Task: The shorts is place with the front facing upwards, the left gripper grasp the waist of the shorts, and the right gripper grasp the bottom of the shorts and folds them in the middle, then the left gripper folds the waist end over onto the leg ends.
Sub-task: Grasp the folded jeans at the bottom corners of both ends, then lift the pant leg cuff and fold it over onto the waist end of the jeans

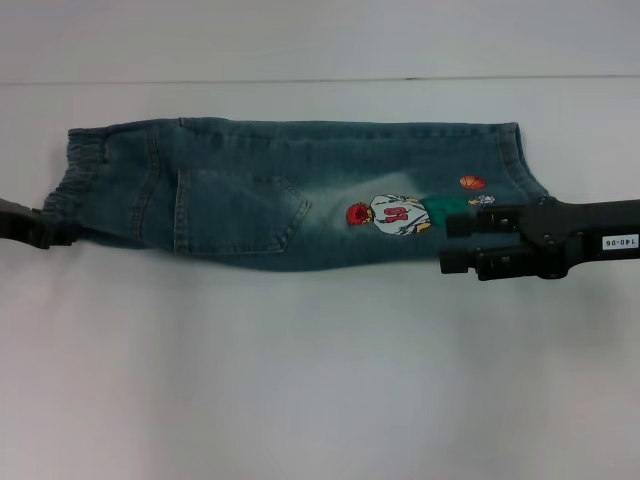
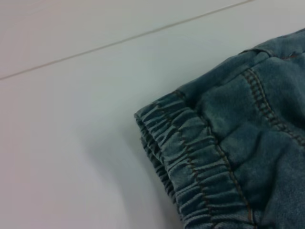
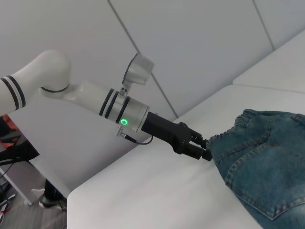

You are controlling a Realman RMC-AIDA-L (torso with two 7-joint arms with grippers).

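Left gripper (image 1: pixel 62 236) sits at 9 o'clock in head view, closing on the waist of the shorts (image 1: pixel 72 180) at its near corner; rt wrist view shows its black fingers (image 3: pixel 204 153) at the denim edge. Right gripper (image 1: pixel 452 245) is at 3 o'clock, over the bottom of the shorts (image 1: pixel 515 155), just beside the cartoon print (image 1: pixel 395 214). Its two fingers lie one above the other w/ a gap between them; it is spread, not pinching.

Shorts (image 1: pixel 280 195) lie stretched across the white desk (image 1: pixel 320 380), already doubled lengthwise into a narrow band running 9 to 3 o'clock, waist at 9, hems at 3. Patch pocket (image 1: pixel 235 215) faces up, approx. mid-band, toward the waist side. Near edge of the band looks slightly lifted, w/ a soft shadow under it.

Left wrist view shows only the crinkled elastic band and seam stitching close up, resting on the desk; no fingers of its own visible.
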